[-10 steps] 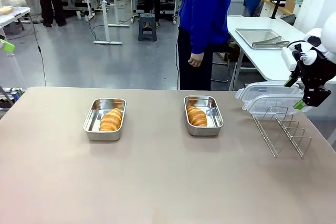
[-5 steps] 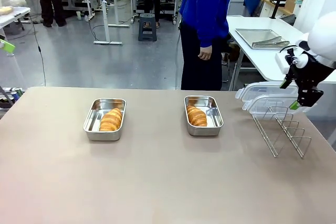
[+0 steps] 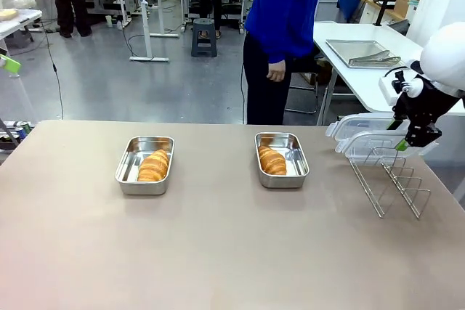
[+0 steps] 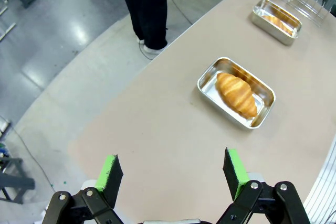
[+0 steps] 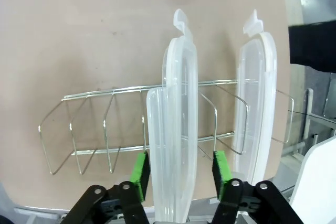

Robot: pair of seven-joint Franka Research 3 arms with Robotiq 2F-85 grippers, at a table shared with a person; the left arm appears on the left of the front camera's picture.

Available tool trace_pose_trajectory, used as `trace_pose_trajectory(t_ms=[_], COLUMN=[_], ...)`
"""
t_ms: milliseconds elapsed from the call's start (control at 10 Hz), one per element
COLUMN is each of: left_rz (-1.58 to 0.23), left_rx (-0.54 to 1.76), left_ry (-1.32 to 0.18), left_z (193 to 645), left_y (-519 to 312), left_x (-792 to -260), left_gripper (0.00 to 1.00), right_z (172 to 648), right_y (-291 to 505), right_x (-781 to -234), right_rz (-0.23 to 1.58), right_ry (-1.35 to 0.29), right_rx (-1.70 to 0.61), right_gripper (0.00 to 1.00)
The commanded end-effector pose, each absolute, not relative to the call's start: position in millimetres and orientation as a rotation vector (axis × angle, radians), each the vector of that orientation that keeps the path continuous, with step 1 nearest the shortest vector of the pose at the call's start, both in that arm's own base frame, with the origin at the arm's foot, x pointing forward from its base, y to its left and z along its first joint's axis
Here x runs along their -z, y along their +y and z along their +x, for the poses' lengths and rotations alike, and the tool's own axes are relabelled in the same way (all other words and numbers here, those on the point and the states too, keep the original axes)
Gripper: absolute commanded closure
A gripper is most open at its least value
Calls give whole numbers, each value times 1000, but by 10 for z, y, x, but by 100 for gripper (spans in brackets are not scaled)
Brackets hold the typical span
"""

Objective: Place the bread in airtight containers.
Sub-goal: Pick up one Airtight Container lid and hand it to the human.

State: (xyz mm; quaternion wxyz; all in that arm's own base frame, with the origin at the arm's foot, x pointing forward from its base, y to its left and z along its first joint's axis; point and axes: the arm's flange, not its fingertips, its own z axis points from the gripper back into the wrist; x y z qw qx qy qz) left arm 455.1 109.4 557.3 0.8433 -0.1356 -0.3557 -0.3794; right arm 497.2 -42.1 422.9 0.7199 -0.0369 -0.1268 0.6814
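- My right gripper (image 5: 180,170) stands astride the nearer clear lid (image 5: 173,103), which is upright in a wire rack (image 3: 392,176). 1 green pad sits at the lid's edge and the other shows a gap, so nothing is clamped yet.
- My left gripper (image 4: 172,167) hangs wide and empty above the table (image 4: 157,129).
- 1 croissant (image 3: 153,165) lies in the tin on my left (image 3: 128,167), the other croissant (image 3: 272,160) in the tin on my right (image 3: 296,161). Both tins are uncovered.
- Risk: closing off-centre could push the lid sideways against the wires and tip it toward the second lid (image 5: 255,98) just beside it.
- Risk: the thin, smooth plastic could flex or slip from my pads on lifting.
- Risk: a lid tab could snag a wire and drag the light rack along.
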Motion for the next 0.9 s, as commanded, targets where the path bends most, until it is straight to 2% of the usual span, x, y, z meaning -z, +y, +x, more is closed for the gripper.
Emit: trace_pose_trajectory(t_ms=[0, 800], left_rz=[-276, -276], left_rx=[817, 817], left_ry=[-742, -742], left_z=[4544, 4544], left_y=[1098, 1098], left_x=[-5588, -5588], left_gripper=[0, 0], right_z=[4993, 4840], right_y=[-439, -395], right_x=[-4271, -4389], right_rz=[-120, -173], right_ry=[-277, -282], right_rx=[-1509, -1544], right_gripper=[100, 100])
